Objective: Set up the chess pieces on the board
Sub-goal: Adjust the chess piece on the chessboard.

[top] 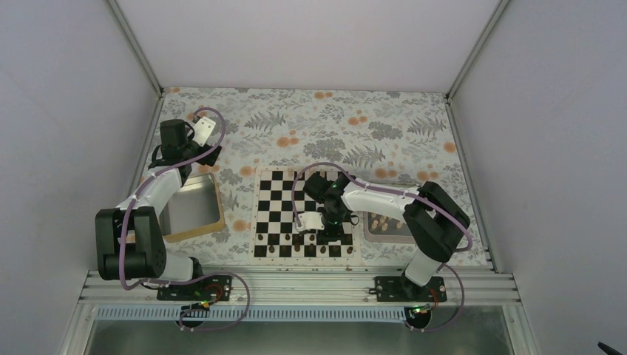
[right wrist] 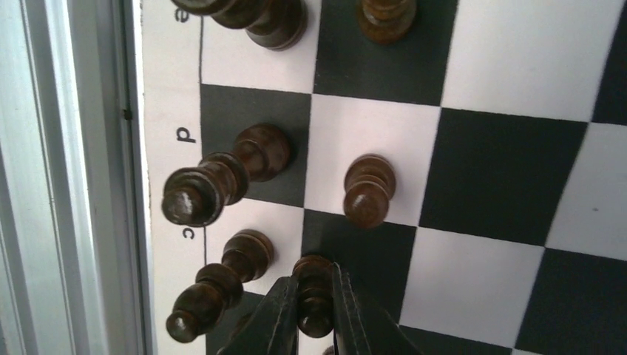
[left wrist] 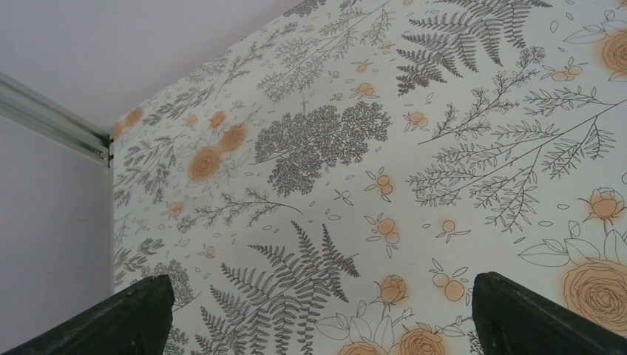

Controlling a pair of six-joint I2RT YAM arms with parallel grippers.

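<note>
Dark brown pawn [right wrist: 316,303] sits clamped in the right pincer [right wrist: 315,282]; left pincer [left wrist: 323,282] gapes wide.

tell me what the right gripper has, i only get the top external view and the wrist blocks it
Observer: The right wrist view shows the right gripper shut on a dark brown pawn.
Operator: which square is it at
Observer: A black square in the row lettered c, one square in from the board's border.
Operator: left gripper carrying anything
Observer: No. In the left wrist view the left gripper is open, with only the floral tablecloth between its fingers.
</note>
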